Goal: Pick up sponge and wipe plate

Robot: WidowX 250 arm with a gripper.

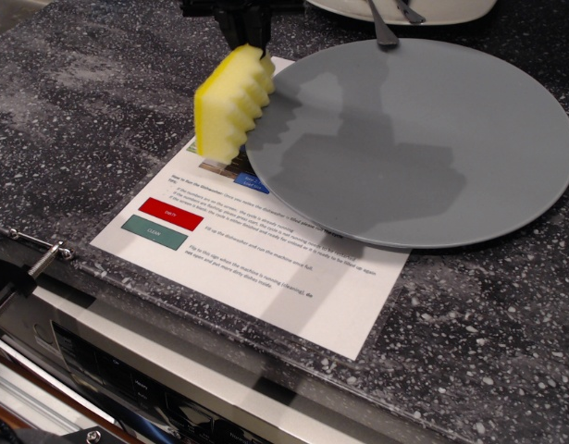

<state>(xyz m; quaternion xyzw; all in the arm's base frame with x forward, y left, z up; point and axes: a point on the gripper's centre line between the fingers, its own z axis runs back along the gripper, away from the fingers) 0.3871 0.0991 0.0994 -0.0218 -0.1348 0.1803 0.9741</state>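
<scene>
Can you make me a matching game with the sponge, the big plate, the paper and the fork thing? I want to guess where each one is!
Things:
1. sponge
2. plate
3. paper sheet
4. cutlery

Places:
A. lying partly under the grey plate
B. resting in the white dish at the top edge
C. held up in the gripper, at the plate's left rim
D. sitting on the paper and the dark counter

Pairs: 1-C, 2-D, 3-A, 4-B

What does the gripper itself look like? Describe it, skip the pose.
Only the lower tip of the gripper shows at the top edge: matte black, angular, blocky parts narrowing to dark fingers. No cables, markings or labels are visible; the arm above is out of frame.
</scene>
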